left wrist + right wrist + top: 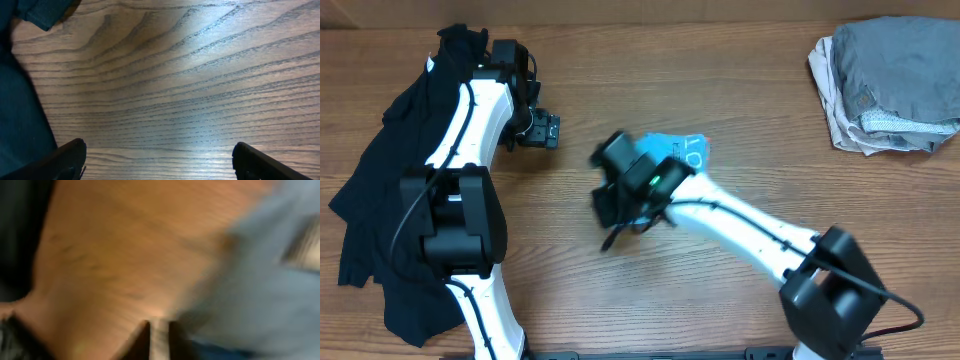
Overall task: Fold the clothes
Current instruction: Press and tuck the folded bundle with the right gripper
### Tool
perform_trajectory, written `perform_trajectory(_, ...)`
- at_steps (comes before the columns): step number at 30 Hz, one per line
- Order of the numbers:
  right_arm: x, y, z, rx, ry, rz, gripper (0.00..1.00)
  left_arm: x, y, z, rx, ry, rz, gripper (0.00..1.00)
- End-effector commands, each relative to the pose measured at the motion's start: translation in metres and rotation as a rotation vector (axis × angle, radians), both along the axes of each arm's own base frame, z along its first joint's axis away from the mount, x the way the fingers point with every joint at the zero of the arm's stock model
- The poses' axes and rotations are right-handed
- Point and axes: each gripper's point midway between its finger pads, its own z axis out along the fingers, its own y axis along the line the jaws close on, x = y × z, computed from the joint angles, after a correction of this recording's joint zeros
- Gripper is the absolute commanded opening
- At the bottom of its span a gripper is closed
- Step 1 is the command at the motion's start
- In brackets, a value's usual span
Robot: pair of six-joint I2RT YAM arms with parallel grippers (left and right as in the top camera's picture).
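The clothes are a folded light blue T-shirt [684, 150] with white lettering at the table's middle and a crumpled black T-shirt [380, 190] at the far left. My right gripper [608, 195] hovers just left of the blue T-shirt, blurred by motion. In the right wrist view its fingers [142, 340] stand a narrow gap apart over bare wood, nothing between them, with the blue T-shirt [260, 280] to their right. My left gripper [540, 130] is open wide over bare table [159, 150], and the black T-shirt [20, 125] lies to its left.
A pile of grey and pale garments [885, 80] sits at the back right corner. Bare wooden table [740, 80] stretches between that pile and the blue T-shirt.
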Motion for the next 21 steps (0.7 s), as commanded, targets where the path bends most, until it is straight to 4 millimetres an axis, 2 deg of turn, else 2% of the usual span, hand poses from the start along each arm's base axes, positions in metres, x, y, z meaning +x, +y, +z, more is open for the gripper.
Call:
perform_trajectory(1,-0.013,0.011,0.0,0.008,0.007,0.026,0.47,0.003,-0.005,0.013,-0.016,-0.036,0.013,0.95)
perform_trajectory(2,-0.013,0.01,0.0,0.008,0.01,0.023,0.57,0.003,-0.005,0.013,-0.016,-0.034,0.013,0.95)
perform_trajectory(3,-0.013,0.009,-0.001,0.005,0.014,0.019,0.61,0.003,-0.005,0.013,-0.015,-0.034,0.012,0.96)
perform_trajectory(7,0.002,-0.004,0.006,-0.008,0.024,-0.026,0.63,0.003,-0.005,0.013,-0.015,-0.033,0.013,0.96)
perform_trajectory(10,0.023,-0.021,0.019,-0.02,0.022,-0.084,0.63,0.003,-0.005,0.013,-0.015,-0.033,0.013,0.96)
perform_trajectory(13,0.054,-0.054,0.032,-0.065,0.005,-0.188,0.67,0.003,-0.005,0.013,-0.015,-0.033,0.013,0.96)
perform_trajectory(16,0.081,-0.093,0.033,-0.101,0.01,-0.295,0.69,0.003,-0.005,0.013,-0.016,-0.033,0.012,0.96)
perform_trajectory(19,0.099,-0.133,0.026,-0.135,0.036,-0.364,0.7,0.003,-0.005,0.013,-0.016,-0.034,0.012,0.96)
perform_trajectory(21,0.102,-0.147,0.02,-0.147,0.05,-0.387,0.71,0.003,-0.005,0.013,-0.016,-0.034,0.012,0.96)
